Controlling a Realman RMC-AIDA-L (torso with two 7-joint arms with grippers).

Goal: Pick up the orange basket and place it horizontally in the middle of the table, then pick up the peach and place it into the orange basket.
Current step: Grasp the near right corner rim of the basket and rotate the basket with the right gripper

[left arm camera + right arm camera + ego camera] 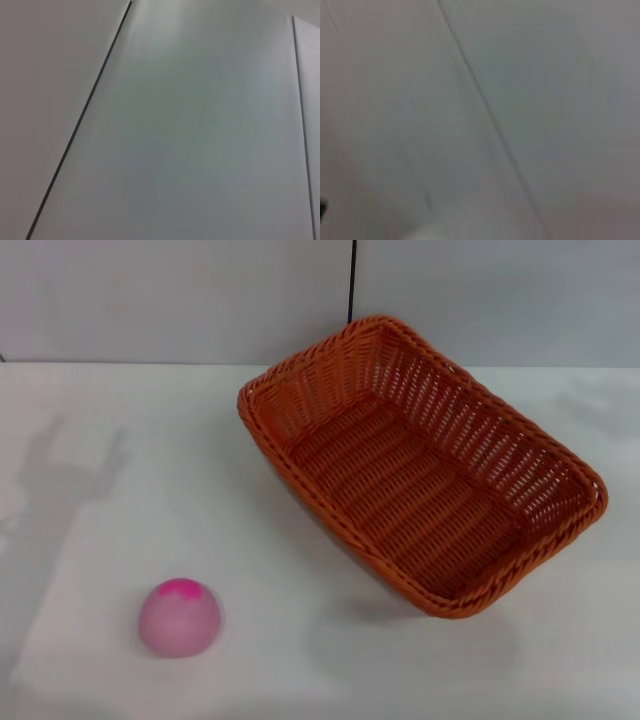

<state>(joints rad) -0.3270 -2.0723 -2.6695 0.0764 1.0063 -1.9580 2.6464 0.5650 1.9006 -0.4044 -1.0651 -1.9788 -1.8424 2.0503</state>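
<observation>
- Head view: the orange basket (420, 472) sits on the white counter (100, 440), right of centre and toward the back wall (180, 300), its long side running on a diagonal, not level with the counter's front edge. One near corner seems to ride a little above the surface, with shade under it, though I cannot tell for sure. The basket holds nothing.
- Head view: the peach (180, 617) rests on the counter well apart from the basket, toward the robot's left and nearer the front. A faint shadow shaped like an arm with spread fingers falls on the counter at far left, but neither arm nor any fingers show here, so places relative to them cannot be given.
- Left wrist view: only pale wall panels and a dark seam; no fingers, no basket, no peach. The left fingers are spread, going by the shadow in the head view.
- Right wrist view: a blurred grey surface with a seam; again no fingers to judge.
- Judgement: the first step is in hand, the basket not yet set straight in the middle. The next move calls for a grip on the braided rim, then turning and centring it.
</observation>
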